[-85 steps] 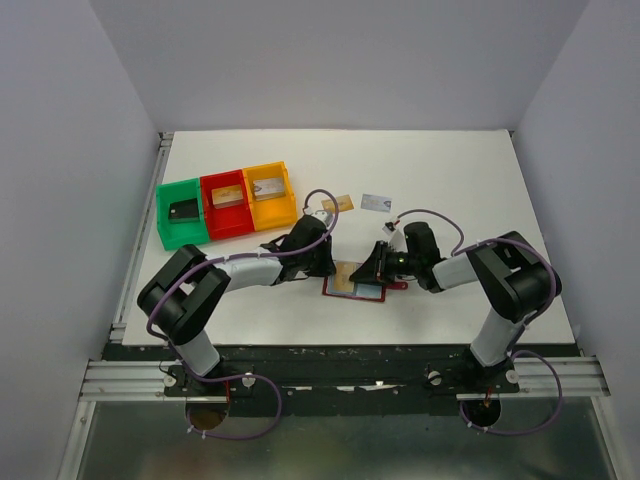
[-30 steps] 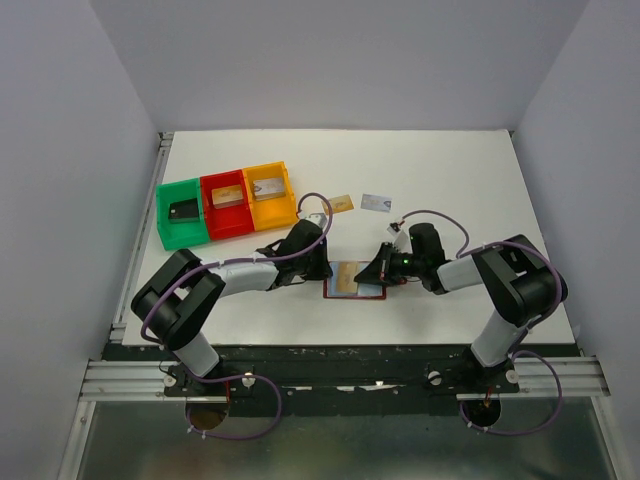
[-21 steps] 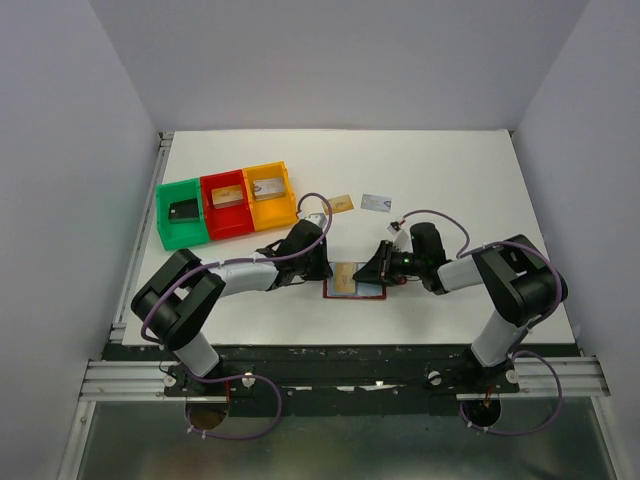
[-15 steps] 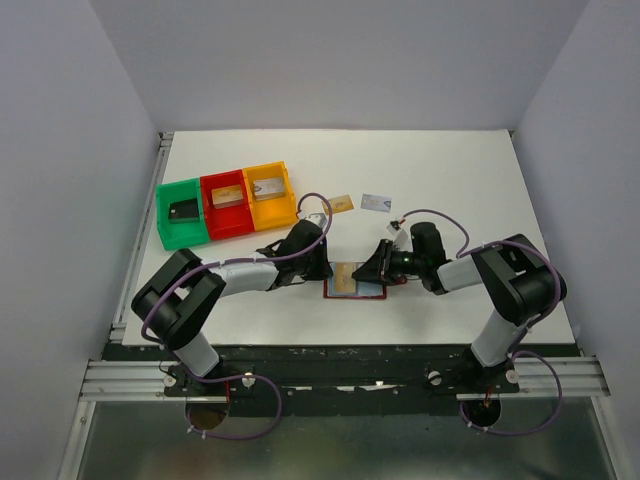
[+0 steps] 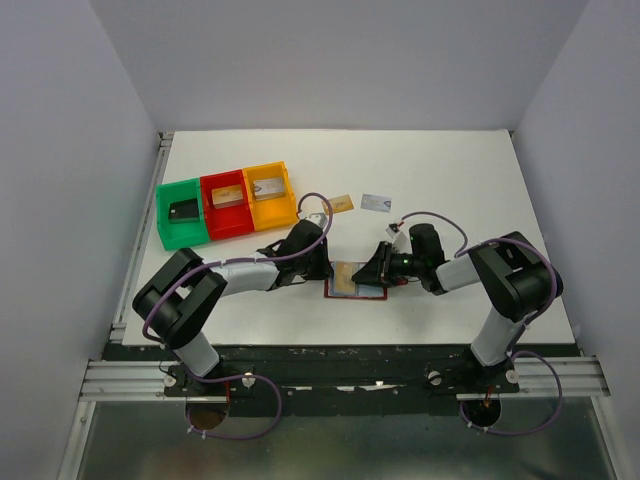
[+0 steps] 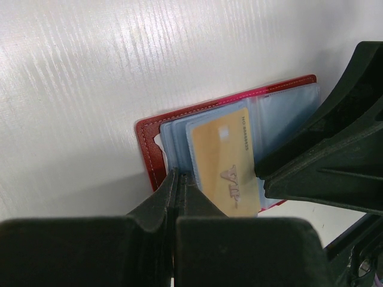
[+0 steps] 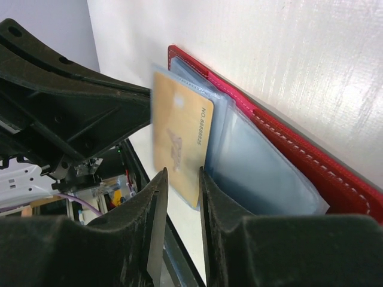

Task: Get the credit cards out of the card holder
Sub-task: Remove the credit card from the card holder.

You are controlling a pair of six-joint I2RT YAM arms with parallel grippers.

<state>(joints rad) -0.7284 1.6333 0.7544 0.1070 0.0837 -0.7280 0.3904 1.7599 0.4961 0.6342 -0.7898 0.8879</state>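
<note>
R gripper jaws are a bit apart w/ the bottom edge of the gold card between the fingers, not squeezed afaict. Card's still inside its clear sleeve in the card holder, which lies open on the table between my 2 grippers. L gripper is pinched tight on the holder's blue sleeve edge. A 2nd gold card and a silver card lie further back.

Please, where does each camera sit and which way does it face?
Top external: above and behind, looking down at the table; left arm and right arm show.
Left wrist: on the left arm, looking past the left hand at the card holder.
Right wrist: on the right arm, looking past the right hand at the card holder.
Both wrist views share the gold card.
</note>
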